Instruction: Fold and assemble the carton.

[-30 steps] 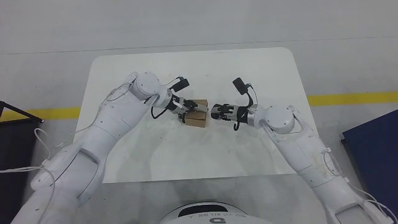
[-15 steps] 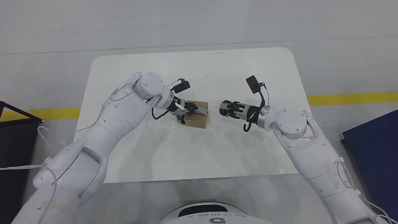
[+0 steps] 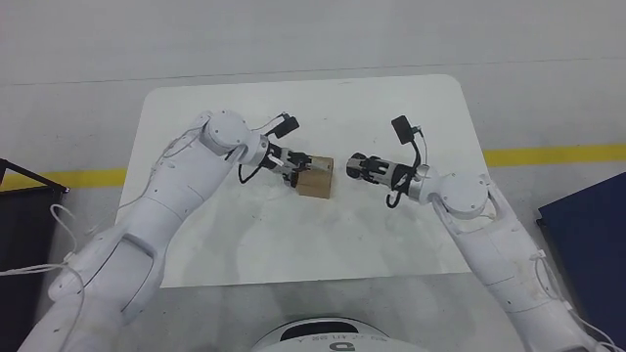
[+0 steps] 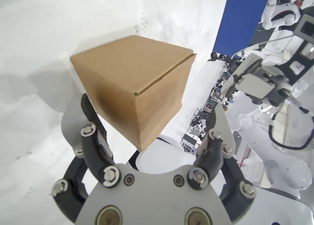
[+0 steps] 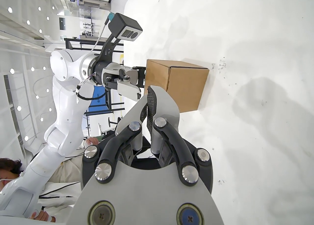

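A closed brown carton (image 3: 316,178) stands on the white table (image 3: 391,117), near its middle. My left gripper (image 3: 293,169) is at the carton's left side, open, its fingers spread wide around one corner of the carton (image 4: 132,71). One finger (image 4: 92,113) lies close against a carton wall; the other (image 4: 217,123) stands apart. In the right wrist view the left gripper (image 5: 139,76) sits against the far face of the carton (image 5: 181,86). My right gripper (image 3: 350,167) is a short gap to the carton's right, shut with nothing in it (image 5: 150,93).
The table has free room on all sides of the carton. A yellow floor line (image 3: 558,154) runs past the table. A blue object (image 3: 587,225) stands on the floor at the right, a black frame (image 3: 24,178) at the left.
My right gripper has drawn back to the right, off the carton. The left gripper and the carton have shifted slightly to the right, and the carton has turned a little.
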`<state>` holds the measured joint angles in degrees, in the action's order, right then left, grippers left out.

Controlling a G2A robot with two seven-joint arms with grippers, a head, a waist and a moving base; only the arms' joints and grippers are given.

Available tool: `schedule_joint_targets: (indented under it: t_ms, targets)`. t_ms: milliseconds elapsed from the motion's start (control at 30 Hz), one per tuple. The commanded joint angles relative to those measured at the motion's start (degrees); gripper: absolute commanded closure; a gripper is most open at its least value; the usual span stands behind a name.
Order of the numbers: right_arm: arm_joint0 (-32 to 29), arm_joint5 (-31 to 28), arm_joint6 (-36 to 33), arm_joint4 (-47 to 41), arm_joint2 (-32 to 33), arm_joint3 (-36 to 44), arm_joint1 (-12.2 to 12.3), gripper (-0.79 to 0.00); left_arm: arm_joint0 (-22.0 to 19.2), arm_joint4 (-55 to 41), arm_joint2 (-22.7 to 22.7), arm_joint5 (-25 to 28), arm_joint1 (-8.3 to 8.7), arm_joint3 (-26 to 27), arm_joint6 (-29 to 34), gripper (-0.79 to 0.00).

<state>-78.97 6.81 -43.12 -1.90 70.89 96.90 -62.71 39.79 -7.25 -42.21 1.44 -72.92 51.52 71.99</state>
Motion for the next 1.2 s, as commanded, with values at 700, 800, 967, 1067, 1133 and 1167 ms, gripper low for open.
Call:
schedule_joint_targets:
  t_ms: [700, 800, 967, 1067, 1133, 1167]
  targets:
    - [14.5, -15.0, 5.7, 5.4, -17.1, -14.0, -4.4, 0.0, 22.3, -12.8, -38.5, 3.3, 11.76, 25.9, -5.1, -0.785]
    - [16.3, -13.6, 5.3, 7.7, -19.2, -15.6, -5.0, 0.0, 22.3, -12.8, -38.5, 3.3, 11.76, 25.9, -5.1, -0.785]
    - [18.7, -11.1, 4.0, 9.8, -21.5, -18.7, -5.8, 0.0, 22.3, -12.8, -38.5, 3.3, 11.76, 25.9, -5.1, -0.785]
    - [19.6, -10.4, 4.1, 10.2, -22.1, -19.9, -6.2, 0.0, 22.3, -12.8, -38.5, 3.3, 11.76, 25.9, -5.1, -0.785]
    - [19.4, -12.0, 4.5, 8.9, -21.1, -19.4, -6.1, 0.0, 22.3, -12.8, -38.5, 3.3, 11.76, 25.9, -5.1, -0.785]
    - [19.0, -12.8, 4.8, 8.2, -20.1, -18.9, -5.9, 0.0, 22.3, -12.8, -38.5, 3.3, 11.76, 25.9, -5.1, -0.785]
